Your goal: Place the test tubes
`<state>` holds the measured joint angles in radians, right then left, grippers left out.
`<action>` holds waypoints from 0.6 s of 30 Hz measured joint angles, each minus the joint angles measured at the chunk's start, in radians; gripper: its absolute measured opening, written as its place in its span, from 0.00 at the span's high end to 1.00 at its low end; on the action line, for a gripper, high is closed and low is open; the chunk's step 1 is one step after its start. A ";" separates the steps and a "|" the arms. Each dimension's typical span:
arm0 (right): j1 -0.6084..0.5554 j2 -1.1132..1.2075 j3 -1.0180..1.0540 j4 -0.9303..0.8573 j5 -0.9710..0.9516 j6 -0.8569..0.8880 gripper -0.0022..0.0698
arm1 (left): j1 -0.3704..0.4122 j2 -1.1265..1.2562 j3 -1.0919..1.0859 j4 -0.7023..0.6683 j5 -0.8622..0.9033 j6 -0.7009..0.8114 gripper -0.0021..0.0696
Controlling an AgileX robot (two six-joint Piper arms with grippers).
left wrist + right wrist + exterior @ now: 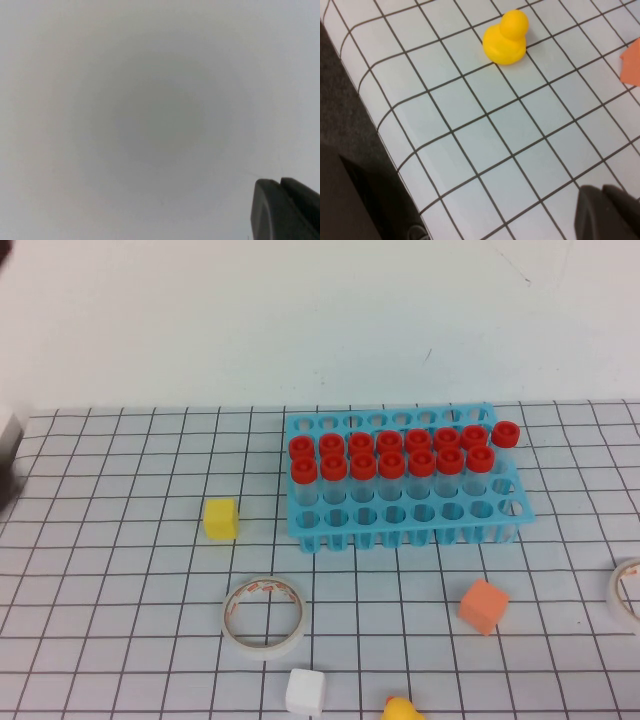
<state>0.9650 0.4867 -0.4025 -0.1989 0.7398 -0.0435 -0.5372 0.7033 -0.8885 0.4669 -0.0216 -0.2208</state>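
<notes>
Blue rack (405, 525), tape (229, 618), blocks (220, 518); right gripper (599, 197) near duck (506, 37), left gripper (277, 190) aside.

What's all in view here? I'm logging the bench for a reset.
test tubes: fifteen, red-capped, two rows in the rack.
rack: one, blue, far middle of the table.
tape rolls: two, white, near middle and right edge.
yellow cube: one, left of rack.
orange cube: one, nearer than the rack, right.
white cube: one, near edge.
duck: one, yellow, near edge beside white cube.
left gripper: one, black, shut, empty, facing a blank pale surface.
right gripper: one, black, shut, empty, above table near duck.
</notes>
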 joint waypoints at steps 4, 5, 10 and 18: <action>0.000 0.000 0.000 0.000 0.000 0.000 0.97 | 0.000 -0.125 0.159 0.000 0.000 -0.017 0.97; 0.000 0.000 0.000 0.000 0.000 0.000 0.97 | 0.000 -0.152 0.196 0.000 0.002 -0.030 0.97; 0.000 0.000 0.000 0.000 0.000 0.000 0.97 | 0.000 -0.260 0.338 0.000 0.004 -0.081 0.97; 0.000 0.000 0.000 0.000 0.000 0.000 0.97 | 0.000 -0.304 0.478 0.000 0.006 -0.105 0.97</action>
<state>0.9650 0.4867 -0.4025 -0.1989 0.7398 -0.0435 -0.5372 0.3994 -0.4105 0.4669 -0.0157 -0.3257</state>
